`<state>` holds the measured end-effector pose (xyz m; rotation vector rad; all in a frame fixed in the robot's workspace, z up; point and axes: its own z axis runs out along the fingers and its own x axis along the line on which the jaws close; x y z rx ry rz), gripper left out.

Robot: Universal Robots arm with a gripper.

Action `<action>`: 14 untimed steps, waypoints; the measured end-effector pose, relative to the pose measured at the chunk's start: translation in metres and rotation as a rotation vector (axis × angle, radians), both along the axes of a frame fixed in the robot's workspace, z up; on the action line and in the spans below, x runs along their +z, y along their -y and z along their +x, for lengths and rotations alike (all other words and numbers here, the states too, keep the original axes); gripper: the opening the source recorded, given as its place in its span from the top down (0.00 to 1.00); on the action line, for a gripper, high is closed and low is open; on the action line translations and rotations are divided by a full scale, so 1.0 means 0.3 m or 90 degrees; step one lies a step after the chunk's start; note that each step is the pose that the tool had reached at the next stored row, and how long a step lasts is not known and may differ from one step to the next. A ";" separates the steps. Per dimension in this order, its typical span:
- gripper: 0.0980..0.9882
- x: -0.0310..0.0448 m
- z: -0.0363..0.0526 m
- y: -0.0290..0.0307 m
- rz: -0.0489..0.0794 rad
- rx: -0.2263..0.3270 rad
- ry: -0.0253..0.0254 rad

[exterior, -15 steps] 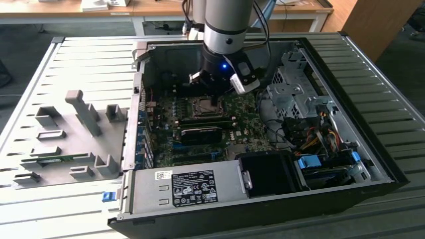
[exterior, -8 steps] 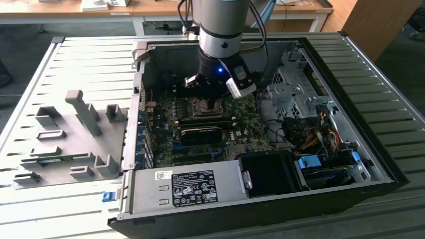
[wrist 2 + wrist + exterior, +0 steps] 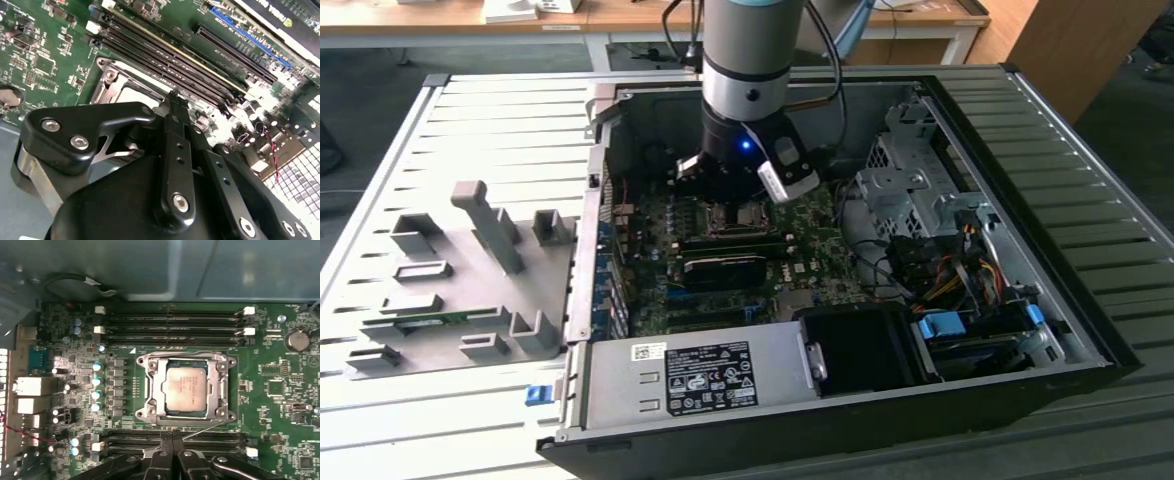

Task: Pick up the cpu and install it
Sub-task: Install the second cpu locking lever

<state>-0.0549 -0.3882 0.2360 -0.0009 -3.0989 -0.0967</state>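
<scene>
One silver cpu (image 3: 186, 390) sits flat inside the metal socket frame (image 3: 150, 390) on the green motherboard (image 3: 280, 390); the gripper (image 3: 170, 436) hovers just beside it over the memory slots (image 3: 175, 330), fingers pressed together, holding nothing

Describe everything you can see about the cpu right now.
The cpu is a small flat square chip with a silver-grey, metallic-looking top plate carrying faint print. In the first wrist view it lies flat and face up inside the metal socket frame on the green motherboard, its sides square with the frame. The gripper is beside the socket and is not touching it.
</scene>
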 end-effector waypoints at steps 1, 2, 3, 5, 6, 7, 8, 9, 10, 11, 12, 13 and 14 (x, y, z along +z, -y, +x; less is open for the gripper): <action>0.99 -0.003 0.000 0.000 0.000 0.000 -0.0001; 0.99 -0.008 0.000 0.000 0.000 0.000 -0.0001; 0.99 -0.014 0.000 0.000 0.000 0.000 -0.0001; 0.99 -0.027 0.000 0.000 0.000 0.000 -0.0002; 0.99 -0.033 0.000 0.000 0.000 0.000 -0.0002; 0.99 -0.039 0.000 0.001 0.000 0.000 -0.0001; 0.99 -0.045 0.000 0.001 0.000 0.000 -0.0001; 0.99 -0.051 0.000 0.002 0.000 0.000 -0.0001; 0.99 -0.056 0.000 0.004 0.001 0.000 -0.0002; 0.99 -0.058 0.000 0.008 0.002 0.000 -0.0002; 0.99 -0.060 0.000 0.013 0.005 0.000 -0.0002; 0.99 -0.060 0.000 0.018 0.007 0.000 -0.0002; 0.99 -0.061 0.000 0.023 0.009 0.000 -0.0001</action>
